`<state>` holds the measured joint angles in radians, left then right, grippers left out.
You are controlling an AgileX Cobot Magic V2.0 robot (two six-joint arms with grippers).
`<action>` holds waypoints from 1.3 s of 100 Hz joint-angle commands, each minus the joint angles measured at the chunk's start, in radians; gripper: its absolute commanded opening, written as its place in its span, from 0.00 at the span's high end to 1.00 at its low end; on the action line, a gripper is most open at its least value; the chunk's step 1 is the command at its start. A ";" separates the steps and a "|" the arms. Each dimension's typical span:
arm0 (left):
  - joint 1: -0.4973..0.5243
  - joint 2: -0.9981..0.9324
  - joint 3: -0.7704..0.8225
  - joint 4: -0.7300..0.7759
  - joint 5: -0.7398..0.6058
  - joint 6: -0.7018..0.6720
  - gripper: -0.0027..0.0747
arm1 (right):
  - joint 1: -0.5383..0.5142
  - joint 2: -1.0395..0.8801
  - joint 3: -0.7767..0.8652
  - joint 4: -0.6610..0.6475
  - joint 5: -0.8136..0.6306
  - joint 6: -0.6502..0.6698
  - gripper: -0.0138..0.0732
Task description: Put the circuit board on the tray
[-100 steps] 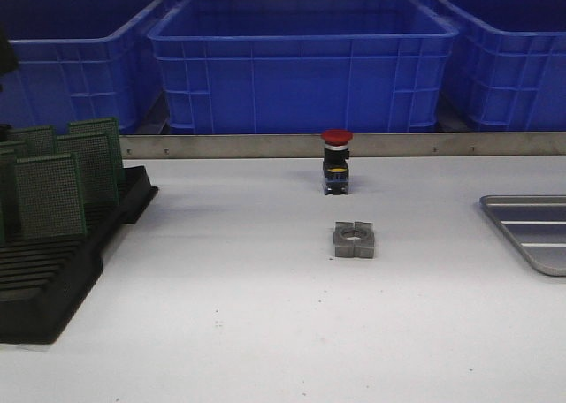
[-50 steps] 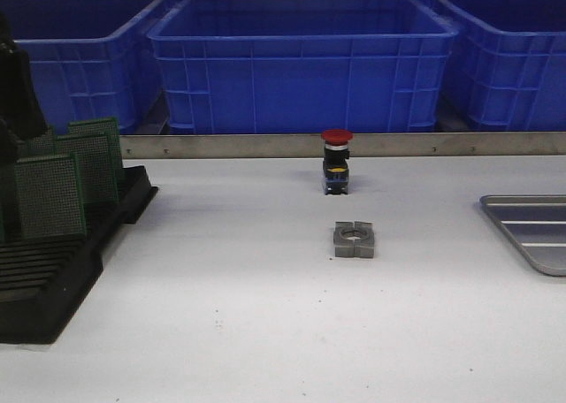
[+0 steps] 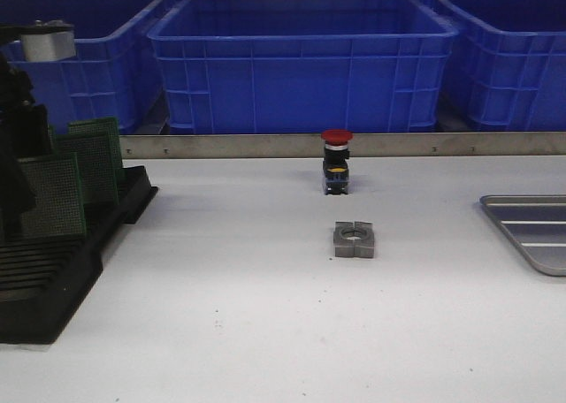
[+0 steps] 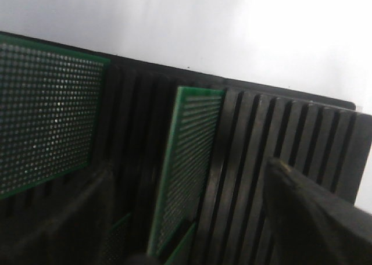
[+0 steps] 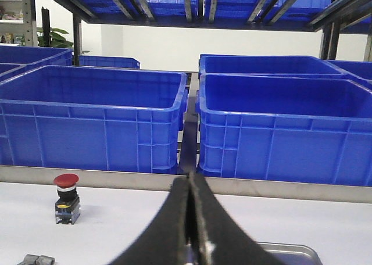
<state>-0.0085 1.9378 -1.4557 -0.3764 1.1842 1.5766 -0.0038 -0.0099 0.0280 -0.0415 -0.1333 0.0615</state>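
Left wrist view: left hand [image 4: 186, 218] spread wide astride an upright circuit board [image 4: 187, 160] in the black rack [image 4: 279, 137]. Could clip the neighbouring board [image 4: 46, 120] or jam in the slots if closed off-centre. Right hand [image 5: 189, 218] pressed shut, empty. Tray [image 3: 531, 231] well apart on the tabletop [image 3: 265, 315], bare where visible. Blue bins' [image 3: 301, 63] contents not visible.

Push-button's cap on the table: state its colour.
Red cap on a black body with a yellow label; clearest in the front view.
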 commanded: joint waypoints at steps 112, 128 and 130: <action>-0.149 -0.302 -0.089 -0.303 0.089 -0.180 0.99 | -0.001 -0.017 0.006 -0.002 -0.081 -0.006 0.92; -0.280 -0.305 -0.088 -0.337 0.089 -0.240 0.99 | -0.001 -0.017 0.006 -0.002 -0.081 -0.006 0.92; -0.297 -0.305 -0.088 -0.338 0.089 -0.240 0.99 | -0.001 -0.017 0.006 -0.002 -0.082 -0.006 0.92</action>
<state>-0.2458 1.6810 -1.5164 -0.6450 1.2221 1.3696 -0.0038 -0.0099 0.0280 -0.0415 -0.1333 0.0615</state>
